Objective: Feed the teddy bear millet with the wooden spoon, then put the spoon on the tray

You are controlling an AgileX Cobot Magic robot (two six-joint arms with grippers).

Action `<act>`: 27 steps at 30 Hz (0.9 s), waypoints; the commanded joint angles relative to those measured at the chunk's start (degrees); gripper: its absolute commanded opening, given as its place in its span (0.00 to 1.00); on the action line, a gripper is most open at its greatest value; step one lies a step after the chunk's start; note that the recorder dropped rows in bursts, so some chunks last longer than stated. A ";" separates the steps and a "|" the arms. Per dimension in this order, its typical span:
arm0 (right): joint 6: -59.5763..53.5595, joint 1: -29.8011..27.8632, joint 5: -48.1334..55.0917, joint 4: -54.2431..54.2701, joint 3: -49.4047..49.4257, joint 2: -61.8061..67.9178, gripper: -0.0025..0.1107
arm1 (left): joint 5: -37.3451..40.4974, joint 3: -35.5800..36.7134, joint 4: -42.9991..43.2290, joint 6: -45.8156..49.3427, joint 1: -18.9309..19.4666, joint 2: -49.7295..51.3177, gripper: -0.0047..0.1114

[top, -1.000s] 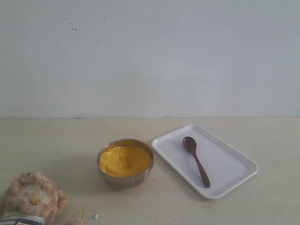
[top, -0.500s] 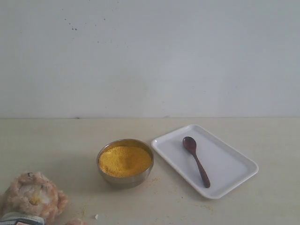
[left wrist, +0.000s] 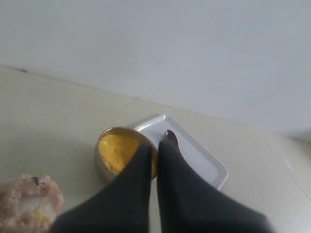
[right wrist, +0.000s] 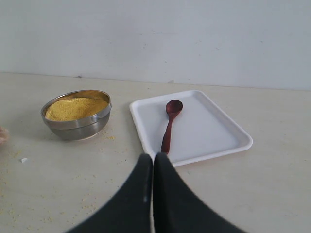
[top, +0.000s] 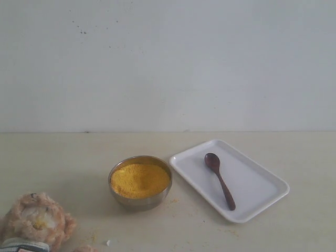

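A: Well, lay of things, big to small?
B: Table (top: 63, 157), pale, stray grains on it. Tray (top: 262, 184) at 3 o'clock of the bowl (top: 140, 202), just beside it, not touching. Bear (top: 38, 220) at 8 o'clock of the bowl, at the view's edge; only the head and a strip of shirt show. Bowl is steel, heaped with millet (top: 139, 180). Spoon (top: 219, 180) lies flat in the tray, scoop to 11 o'clock, handle to 5.
A: Grippers?
B: Left gripper (left wrist: 154, 145) and right gripper (right wrist: 152, 158) are both pinched tight, with nothing between the jaws. Both are clear of the table. The handle end is the part of the spoon nearest the right one.
A: Step?
B: The first, I judge: pickup not begun, nothing scooped. Next, the right jaws must part, drop over the handle, close across the thin shaft and lift level. The low rim by the handle tip may crowd a finger.
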 commanded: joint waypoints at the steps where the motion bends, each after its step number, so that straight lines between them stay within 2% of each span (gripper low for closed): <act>1: 0.04 -0.01 0.09 -0.56 -0.04 -0.25 0.02 | -7.15 9.72 -0.73 0.44 -7.63 -10.89 0.07; 3: 0.04 -0.01 0.09 -0.56 -0.04 -0.25 0.02 | -8.55 14.75 -0.63 0.44 -10.46 -15.98 0.07; 6: 0.04 -0.01 0.09 -0.56 -0.04 -0.25 0.02 | -11.67 18.60 -0.63 0.44 -12.33 -20.85 0.07; 11: 0.04 -0.01 0.09 -0.56 -0.04 -0.25 0.02 | -14.51 23.27 -0.73 0.44 -13.46 -27.46 0.07; 14: 0.04 -0.01 0.09 -0.56 -0.04 -0.25 0.02 | -15.00 24.53 -0.73 0.44 -13.46 -30.41 0.07; 27: 0.04 -0.01 0.09 -0.56 -0.04 -0.25 0.02 | -18.51 24.64 0.43 0.44 -13.46 -30.41 0.07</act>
